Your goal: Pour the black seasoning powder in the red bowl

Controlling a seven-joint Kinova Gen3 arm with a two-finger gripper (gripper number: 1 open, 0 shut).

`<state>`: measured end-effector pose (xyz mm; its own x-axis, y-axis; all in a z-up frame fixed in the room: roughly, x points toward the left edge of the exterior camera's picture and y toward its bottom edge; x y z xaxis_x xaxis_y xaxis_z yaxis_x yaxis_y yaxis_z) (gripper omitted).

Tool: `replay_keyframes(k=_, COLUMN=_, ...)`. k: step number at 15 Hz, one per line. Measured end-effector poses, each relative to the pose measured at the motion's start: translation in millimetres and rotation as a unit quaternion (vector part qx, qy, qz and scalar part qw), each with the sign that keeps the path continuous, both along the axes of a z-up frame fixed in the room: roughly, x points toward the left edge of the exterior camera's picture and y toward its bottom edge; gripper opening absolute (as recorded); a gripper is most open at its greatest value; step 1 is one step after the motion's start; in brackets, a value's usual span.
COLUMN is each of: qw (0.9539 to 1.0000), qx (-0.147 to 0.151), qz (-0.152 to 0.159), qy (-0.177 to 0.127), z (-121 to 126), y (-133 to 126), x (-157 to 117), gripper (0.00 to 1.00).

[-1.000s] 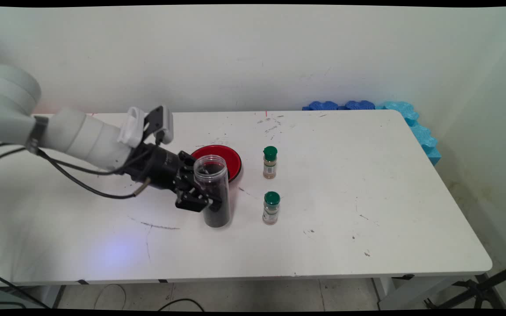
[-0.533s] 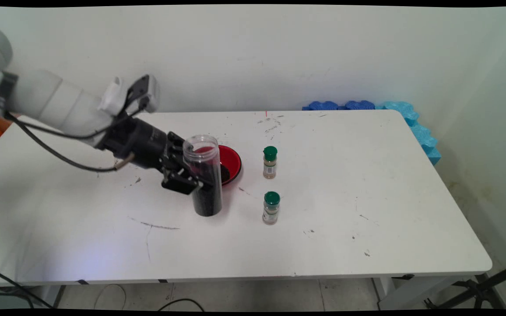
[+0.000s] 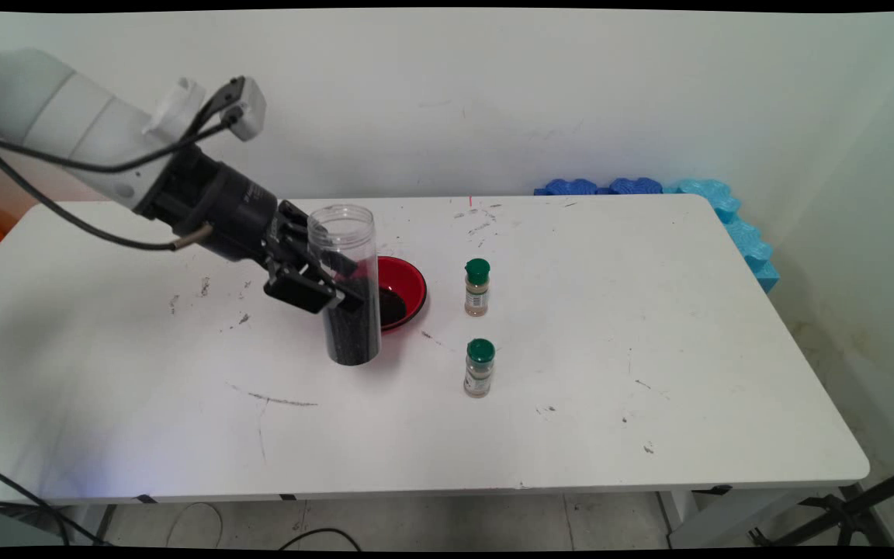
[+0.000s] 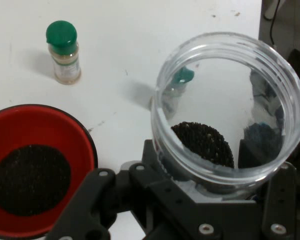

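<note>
One clear jar point(image 3: 351, 283), one red bowl point(image 3: 410, 284) and two green-capped spice bottles are counted on or above the white desk point(image 3: 649, 349); one black gripper point(image 3: 315, 283) is seen at the end of the white arm.

The fingers point(image 3: 301, 293) are closed against the sides of the clear jar point(image 4: 225, 110) at about mid-height, opened only as wide as the jar's body. The jar is held upright with its mouth open and uncapped, and its lower part is filled with dark grains point(image 4: 202, 142). The jar's base is lifted off the desk. The gripper point(image 4: 190, 200) is seen from the hand view wrapped about the jar from below.

The red bowl point(image 4: 35, 165) lies just behind and to the right of the jar in the main view, partly hidden by it; a round heap of dark grains point(image 4: 30, 180) is seen in its middle. The farther spice bottle point(image 3: 476, 287) stands upright near the bowl's right side, apart from it. The nearer spice bottle point(image 3: 479, 367) stands upright closer to the desk's near edge, to the right of the jar and apart from it. In the hand view one bottle point(image 4: 63, 51) is seen plainly beyond the bowl, and the other point(image 4: 176, 90) is seen only through the jar's clear wall.

Blue foam pieces point(image 3: 695, 198) are stacked against the wall at the desk's far right corner. Black cables point(image 3: 67, 221) hang from the arm.
</note>
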<state>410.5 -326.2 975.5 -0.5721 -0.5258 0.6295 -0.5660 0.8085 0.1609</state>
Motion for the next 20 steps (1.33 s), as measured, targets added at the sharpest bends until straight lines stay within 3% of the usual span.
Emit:
replay_keyframes(k=6, qw=0.9997, qx=0.023, qz=0.007, qy=-0.005, z=15.9, y=-3.4, x=-2.5, gripper=0.0)
replay_keyframes(k=12, qw=0.9976, qx=0.062, qz=0.031, qy=-0.01, z=16.6, y=-18.1, x=-5.2, gripper=0.0)
replay_keyframes(k=17, qw=0.9921, qx=0.099, qz=0.075, qy=-0.013, z=8.0, y=-33.6, x=-4.3, gripper=0.0)
replay_keyframes(k=20, qw=0.9858, qx=0.129, qz=0.107, qy=-0.008, z=-0.9, y=-40.0, x=-3.4, gripper=0.0)
